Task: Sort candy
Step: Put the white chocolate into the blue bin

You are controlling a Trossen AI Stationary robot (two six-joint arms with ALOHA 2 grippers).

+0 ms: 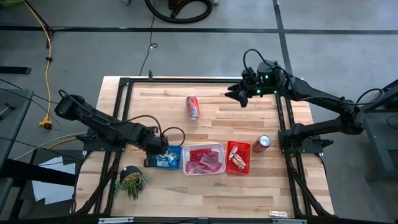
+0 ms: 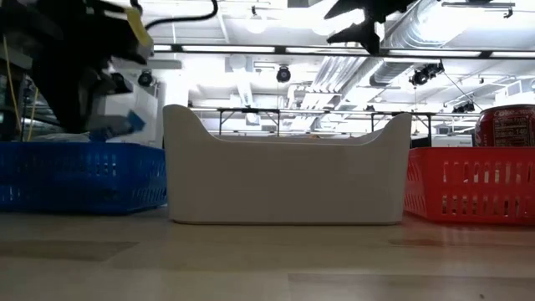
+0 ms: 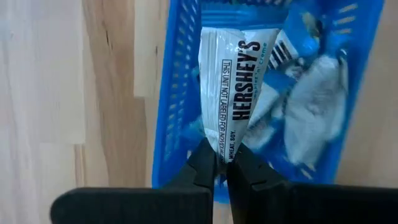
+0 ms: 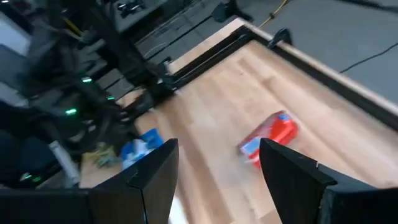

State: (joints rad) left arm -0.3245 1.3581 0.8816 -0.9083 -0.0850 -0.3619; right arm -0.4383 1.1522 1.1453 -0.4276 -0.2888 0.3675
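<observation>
My left gripper [image 1: 157,149] is over the blue tray [image 1: 166,157] at the table's near left, shut on a blue-and-white candy bar [image 3: 233,93]. More blue-and-white bars [image 3: 311,106] lie in that tray. The white tray [image 1: 203,159] holds pink packets; the red tray [image 1: 238,157] holds whitish packets. My right gripper [image 1: 241,95] is open and empty, high over the table's far right. My left gripper pinches the bar's end edge [image 3: 227,152] between its two fingers. The fingers point down into the blue tray from above. The bar sticks out sideways from the fingertips, over the other bars in the tray; whether it rests on them I cannot tell.
One red soda can [image 1: 193,107] lies on its side at the table's far middle; another [image 1: 262,144] stands right of the red tray. A small green plant [image 1: 132,180] stands near the left front corner. Black frame rails run along the table's edges.
</observation>
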